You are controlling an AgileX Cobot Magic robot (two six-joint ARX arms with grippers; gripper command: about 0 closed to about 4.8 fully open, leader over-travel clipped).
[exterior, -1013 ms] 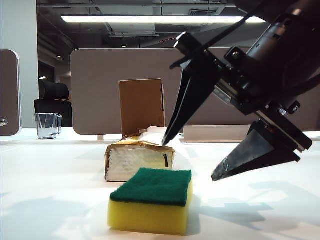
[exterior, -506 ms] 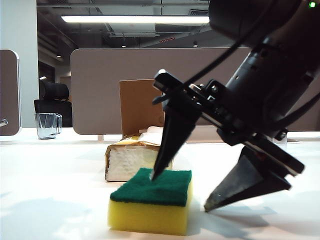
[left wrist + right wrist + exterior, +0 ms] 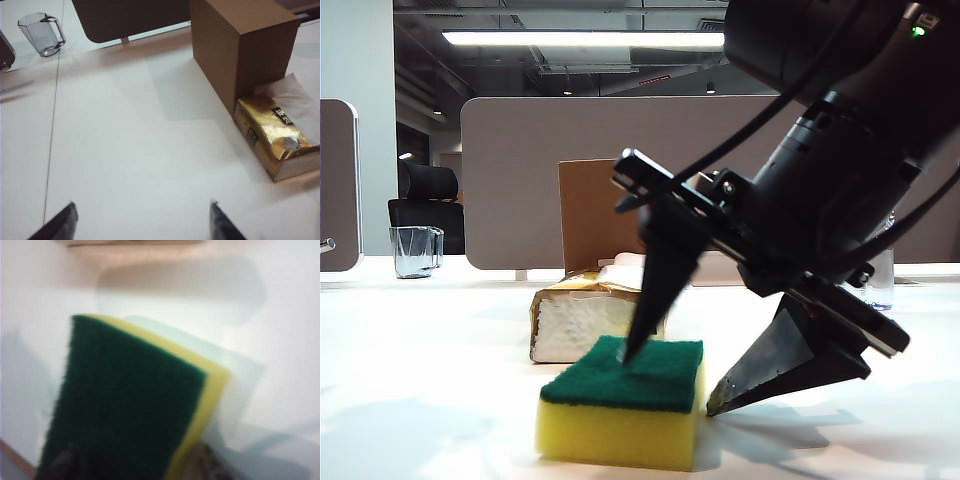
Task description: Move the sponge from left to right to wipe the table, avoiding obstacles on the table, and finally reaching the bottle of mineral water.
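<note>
The sponge (image 3: 620, 400), yellow foam with a green scouring top, lies on the white table (image 3: 420, 380) near the front. My right gripper (image 3: 668, 383) is down on it with jaws apart. One fingertip (image 3: 626, 352) rests on the green top, the other (image 3: 712, 408) is at the table beside the sponge's right edge. Its wrist view shows the sponge (image 3: 130, 405) filling the space between the fingers of the right gripper (image 3: 137, 462). The bottle (image 3: 882, 280) peeks out behind that arm. My left gripper (image 3: 142, 210) hangs open over bare table (image 3: 125, 150).
The gold tissue pack (image 3: 580, 320) (image 3: 277, 145) lies just behind the sponge, against the upright brown cardboard box (image 3: 603, 215) (image 3: 240, 50). A clear glass mug (image 3: 415, 250) (image 3: 42, 32) stands far back on the left. Grey partitions close off the table's rear edge.
My right gripper came down and leftward onto the sponge. One fingertip landed on the green top, the other dropped to the table beside it. The sponge has not shifted.
</note>
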